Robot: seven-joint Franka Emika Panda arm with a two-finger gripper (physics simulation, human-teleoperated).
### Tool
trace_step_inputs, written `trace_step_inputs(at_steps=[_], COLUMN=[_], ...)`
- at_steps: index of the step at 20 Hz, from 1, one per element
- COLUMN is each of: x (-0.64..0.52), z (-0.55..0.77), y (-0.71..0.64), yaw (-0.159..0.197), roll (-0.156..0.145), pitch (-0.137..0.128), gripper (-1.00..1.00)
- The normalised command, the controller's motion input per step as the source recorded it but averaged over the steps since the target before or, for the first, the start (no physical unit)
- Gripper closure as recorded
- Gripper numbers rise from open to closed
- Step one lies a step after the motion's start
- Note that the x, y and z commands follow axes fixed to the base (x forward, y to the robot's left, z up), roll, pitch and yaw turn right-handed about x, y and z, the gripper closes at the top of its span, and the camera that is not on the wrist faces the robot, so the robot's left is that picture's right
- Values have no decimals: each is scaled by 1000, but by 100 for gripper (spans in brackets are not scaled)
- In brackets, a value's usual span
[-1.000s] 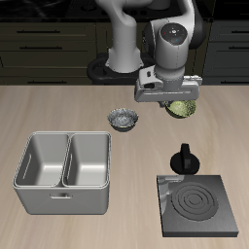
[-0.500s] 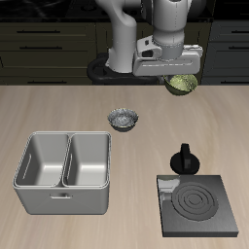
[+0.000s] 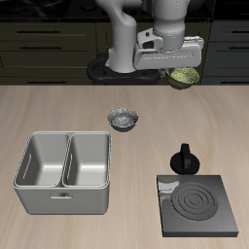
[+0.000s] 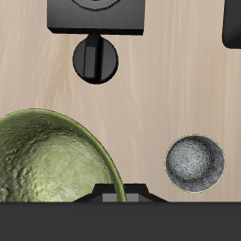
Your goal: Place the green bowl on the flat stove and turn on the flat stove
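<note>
Gripper [image 3: 182, 70] closed on green bowl [image 3: 183, 78] rim, lifted at upper right of frame. Carry level toward flat stove [image 3: 198, 205] at lower right, centre over rings, avoid knob [image 3: 184, 159].

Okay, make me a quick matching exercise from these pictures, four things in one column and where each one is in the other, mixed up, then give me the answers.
Things:
1. green bowl
2. grey-white bowl
3. flat stove
4. double-basin metal tray

Places:
A. on the table near its front edge, black knob at its back side
B. held up above the table by the end effector
C. on the table near its front edge, across from the stove
D. alone on the wood farther back, mid-table

Pairs: 1-B, 2-D, 3-A, 4-C
</note>
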Motion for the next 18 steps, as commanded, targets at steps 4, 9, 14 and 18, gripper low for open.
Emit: trace_step_inputs(at_steps=[4, 9, 14, 18], x=[349, 315, 373, 526], z=[98, 164, 162, 171], y=[-81, -93, -2, -175], yaw=[21, 10, 51, 35], roll=[-5, -15, -4, -46], pitch=[12, 16, -4, -10], gripper=[100, 100, 100, 100])
